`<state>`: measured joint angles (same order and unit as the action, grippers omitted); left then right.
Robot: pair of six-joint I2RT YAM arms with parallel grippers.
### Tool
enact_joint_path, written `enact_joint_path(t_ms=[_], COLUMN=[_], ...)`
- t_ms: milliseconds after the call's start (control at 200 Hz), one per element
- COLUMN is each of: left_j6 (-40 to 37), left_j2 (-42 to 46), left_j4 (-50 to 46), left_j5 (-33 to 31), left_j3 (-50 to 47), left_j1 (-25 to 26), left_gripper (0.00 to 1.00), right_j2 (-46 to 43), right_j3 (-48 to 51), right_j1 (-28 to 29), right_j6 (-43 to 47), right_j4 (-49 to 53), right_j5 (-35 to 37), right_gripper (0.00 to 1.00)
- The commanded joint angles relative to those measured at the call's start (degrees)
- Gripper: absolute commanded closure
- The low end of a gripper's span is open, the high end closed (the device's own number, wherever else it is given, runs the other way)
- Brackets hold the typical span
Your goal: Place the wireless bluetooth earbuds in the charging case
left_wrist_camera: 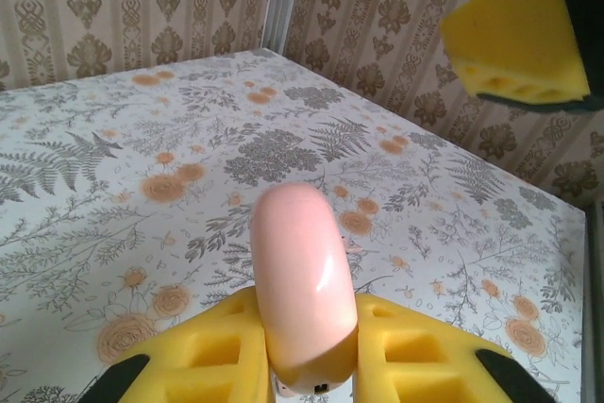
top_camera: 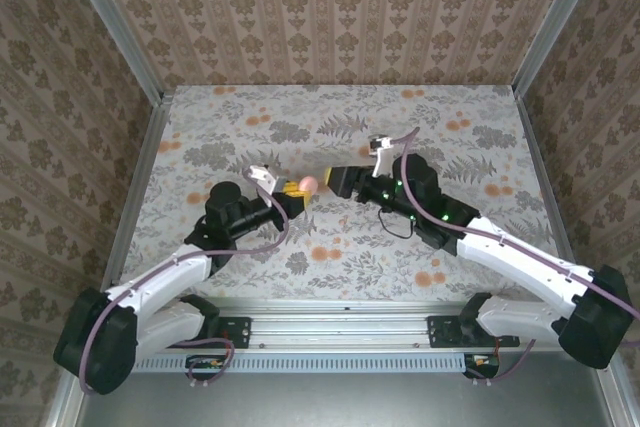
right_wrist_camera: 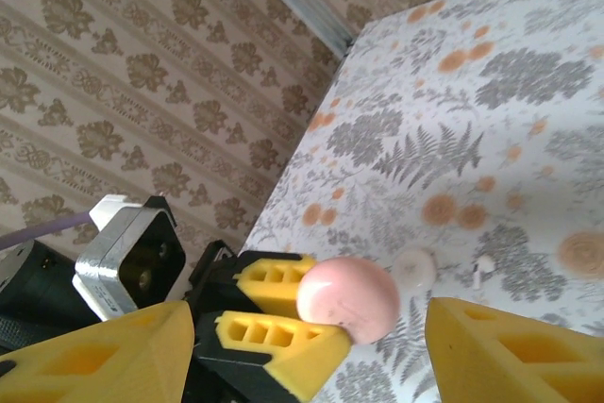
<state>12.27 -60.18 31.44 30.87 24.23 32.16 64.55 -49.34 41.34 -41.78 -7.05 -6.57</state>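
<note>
Top view: pink charging case (top_camera: 308, 184) pinched tight in left gripper (top_camera: 292, 190), above mid-tabletop; right gripper (top_camera: 345, 180) spread wide just beside.
Left wrist: glossy rigid shell, probably light and slippery; best squeezed across broad sides.
Right wrist: tiny white earbuds (right_wrist_camera: 412, 268), probably, lying on tabletop beyond case.

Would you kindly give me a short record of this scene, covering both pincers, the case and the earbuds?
left pincer: shut on the case
right pincer: open, empty, facing the left one
case: pink, rounded end sticking out between the yellow pads
earbuds: two small white pieces on the table, probably them; too small to confirm
progress: white pieces lie outside the case
</note>
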Motion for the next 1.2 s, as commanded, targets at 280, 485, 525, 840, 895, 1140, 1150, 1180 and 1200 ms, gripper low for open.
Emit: enact_joint_path(t_ms=[280,485,525,840,895,1140,1150,1180,1200], left_j6=[2.16,3.22,3.96,10.26,9.93,8.76,8.7,8.48,8.26], left_j2=[-1.02,-1.28,-1.34,-5.56,-5.78,-6.2,-6.18,-6.24,-6.26], left_j4=[6.29,9.96,11.33,23.96,24.58,24.9,24.9,24.67,24.41], left_j5=[5.24,7.83,8.6,14.68,15.43,20.51,20.64,21.26,21.68], left_j3=[1.55,0.52,0.23,-1.46,-1.46,0.09,0.2,0.42,0.59], left_j1=[-0.21,-1.11,-1.57,-5.14,-5.14,-5.13,-5.12,-5.09,-5.01], left_gripper=[0.8,0.8,0.81,0.81,0.81,0.82,0.82,0.82,0.82], right_j2=[-3.87,-4.39,-4.86,-1.96,-1.19,3.69,3.92,4.6,5.09], right_j3=[-2.37,-1.65,-1.08,-2.41,-2.46,-9.22,-9.48,-10.31,-10.9], right_j1=[-6.39,-7.9,-7.86,-8.44,-9.09,-11.5,-11.51,-11.63,-11.72], right_j6=[19.62,34.36,37.28,50.11,51.45,63.9,64.14,65.34,66.11], right_j4=[9.01,8.94,8.53,13.71,13.51,23.07,23.4,24.4,24.99], right_j5=[-12.75,-21.33,-22.38,-28.79,-30.17,-39.19,-39.46,-40.16,-40.66], right_gripper=[0.34,0.33,0.32,0.29,0.29,0.32,0.32,0.32,0.32])
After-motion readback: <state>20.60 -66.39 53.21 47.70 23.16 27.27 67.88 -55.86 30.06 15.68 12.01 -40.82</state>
